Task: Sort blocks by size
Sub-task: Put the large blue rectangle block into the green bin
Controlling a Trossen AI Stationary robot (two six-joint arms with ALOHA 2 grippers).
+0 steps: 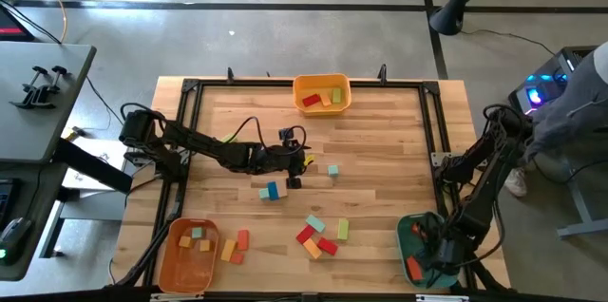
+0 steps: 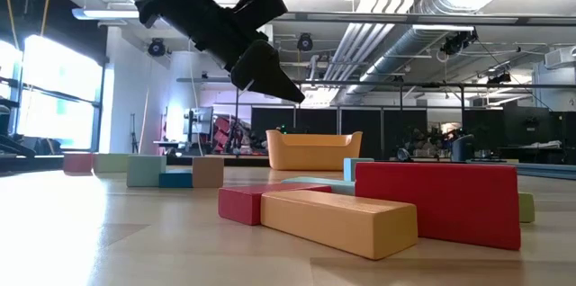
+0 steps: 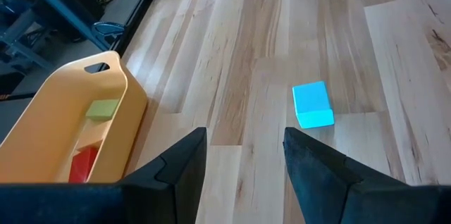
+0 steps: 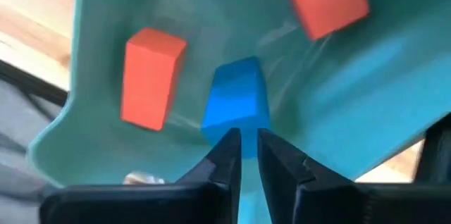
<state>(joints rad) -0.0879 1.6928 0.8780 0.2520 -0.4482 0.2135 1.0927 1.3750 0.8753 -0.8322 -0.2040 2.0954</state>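
My left gripper (image 3: 243, 164) hangs open above the table's middle (image 1: 302, 162), nothing between its fingers. A light-blue cube (image 3: 313, 104) lies on the wood a little beyond them. My right gripper (image 4: 246, 155) points down into the teal bin (image 1: 407, 231) at the near right, its fingers almost together. A blue block (image 4: 236, 101) lies on the bin's floor right at the fingertips, with two red-orange blocks (image 4: 149, 76) beside it. More blocks lie loose on the table: a teal, blue and tan trio (image 1: 273, 191) and a mixed cluster (image 1: 318, 235). My right gripper comes from above with its fingertips (image 4: 227, 146) at the blue block's near end (image 4: 229, 129). The block lies on the bin's floor and does not reach between the fingers. Whether the tips touch it, I cannot tell.
A yellow bin (image 1: 321, 93) with red and green blocks stands at the far edge. At the near left an orange bin (image 1: 180, 262) holds small blocks, with orange and red blocks (image 1: 236, 245) beside it. A black frame (image 1: 190, 88) runs around the table.
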